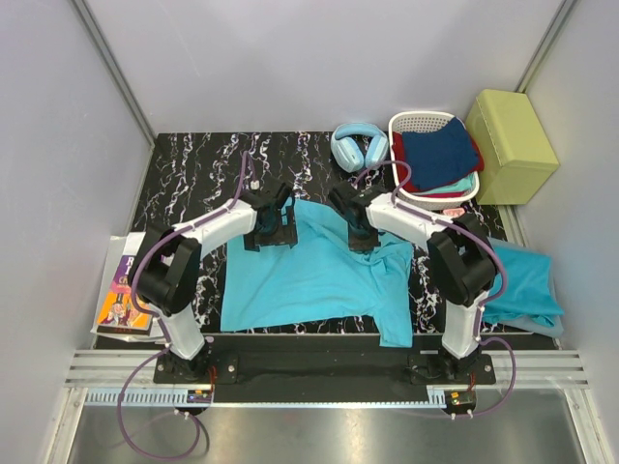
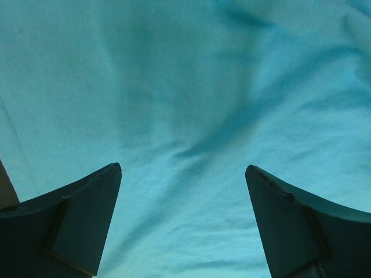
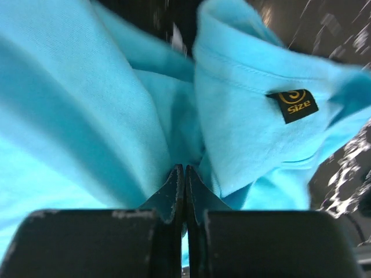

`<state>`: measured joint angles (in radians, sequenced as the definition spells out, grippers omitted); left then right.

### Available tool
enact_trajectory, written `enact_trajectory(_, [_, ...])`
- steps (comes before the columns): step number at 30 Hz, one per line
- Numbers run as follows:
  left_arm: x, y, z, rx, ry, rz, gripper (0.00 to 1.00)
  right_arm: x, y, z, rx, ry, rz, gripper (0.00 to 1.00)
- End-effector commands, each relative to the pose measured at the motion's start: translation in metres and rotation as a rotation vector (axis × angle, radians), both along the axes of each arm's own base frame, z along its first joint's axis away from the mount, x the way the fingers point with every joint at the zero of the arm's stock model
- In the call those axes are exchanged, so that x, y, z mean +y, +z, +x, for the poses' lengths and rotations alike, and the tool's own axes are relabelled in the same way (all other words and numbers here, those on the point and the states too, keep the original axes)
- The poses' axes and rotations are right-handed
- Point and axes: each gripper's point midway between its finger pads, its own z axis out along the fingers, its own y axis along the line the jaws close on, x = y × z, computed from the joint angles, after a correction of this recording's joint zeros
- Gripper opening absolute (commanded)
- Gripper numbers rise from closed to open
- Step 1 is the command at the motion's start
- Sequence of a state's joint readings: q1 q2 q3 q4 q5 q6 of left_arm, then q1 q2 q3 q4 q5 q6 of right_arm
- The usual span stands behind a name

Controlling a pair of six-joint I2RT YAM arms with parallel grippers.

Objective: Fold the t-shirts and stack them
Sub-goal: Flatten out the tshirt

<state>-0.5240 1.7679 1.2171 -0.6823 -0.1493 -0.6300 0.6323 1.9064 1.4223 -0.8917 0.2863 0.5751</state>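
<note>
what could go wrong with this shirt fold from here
The right gripper pinches only a thin fold of the t-shirt near its size label, so it may slip out. The left gripper hangs open above the cloth, holding nothing; a one-sided pull could drag the shirt askew.

- A robot lab test cell, not a home or a shop.
- Two arms, left (image 1: pixel 208 232) and right (image 1: pixel 416 224), are bolted to a metal rail (image 1: pixel 97 369) at the near edge, with purple cables (image 1: pixel 124 425) looping from their bases.
- Bare pale walls (image 1: pixel 319 58) and metal posts (image 1: pixel 111 68) box in the black marbled tabletop (image 1: pixel 193 174).
- Things lie about like staged props: a shirt (image 1: pixel 309 275), a basket (image 1: pixel 416 118) of clothes, headphones (image 1: pixel 359 145), a yellow-green box (image 1: pixel 511 145) and a book (image 1: pixel 124 295).
</note>
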Motion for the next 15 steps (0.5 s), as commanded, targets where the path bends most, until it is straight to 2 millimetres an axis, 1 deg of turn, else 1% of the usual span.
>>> enact_trajectory(1, [-0.009, 0.019, 0.004, -0.046, -0.001, -0.041, 0.94, 0.006, 0.004, -0.026, 0.027, -0.025, 0.040, 0.00])
enact_trajectory(4, [-0.009, 0.016, 0.002, -0.038, -0.003, -0.037, 0.94, 0.003, -0.003, -0.033, 0.049, -0.036, 0.036, 0.01])
enact_trajectory(5, [-0.009, 0.016, 0.002, -0.038, -0.002, -0.036, 0.94, 0.001, -0.003, -0.031, 0.041, -0.039, 0.024, 0.05])
enact_trajectory(6, [-0.009, 0.016, 0.001, -0.037, -0.002, -0.035, 0.94, 0.002, 0.001, -0.026, 0.018, -0.039, 0.024, 0.12])
enact_trajectory(7, [-0.010, 0.016, 0.001, -0.037, -0.003, -0.035, 0.94, 0.003, 0.008, -0.021, -0.008, -0.035, 0.028, 0.17])
enact_trajectory(8, [-0.010, 0.017, 0.002, -0.041, -0.001, -0.034, 0.94, 0.002, 0.015, -0.013, -0.044, -0.030, 0.015, 0.21])
enact_trajectory(9, [-0.011, 0.019, 0.002, -0.048, 0.000, -0.040, 0.94, 0.010, 0.031, 0.002, -0.097, -0.025, 0.037, 0.25])
enact_trajectory(10, [-0.011, 0.021, 0.003, -0.056, 0.001, -0.038, 0.95, 0.014, 0.040, 0.011, -0.126, -0.018, 0.044, 0.31])
enact_trajectory(11, [-0.011, 0.025, 0.006, -0.067, 0.003, -0.040, 0.95, 0.016, 0.050, 0.021, -0.160, -0.007, 0.035, 0.35])
enact_trajectory(12, [-0.012, 0.029, 0.007, -0.080, 0.003, -0.043, 0.95, 0.026, 0.075, 0.038, -0.221, -0.005, 0.068, 0.39])
enact_trajectory(13, [-0.012, 0.032, 0.009, -0.092, 0.005, -0.043, 0.95, 0.028, 0.077, 0.047, -0.229, -0.003, 0.059, 0.42])
enact_trajectory(14, [-0.011, 0.035, 0.010, -0.101, 0.003, -0.042, 0.96, 0.027, 0.083, 0.052, -0.234, 0.003, 0.038, 0.44])
enact_trajectory(15, [-0.012, 0.039, 0.013, -0.113, 0.002, -0.042, 0.96, 0.034, 0.102, 0.066, -0.279, 0.002, 0.063, 0.44])
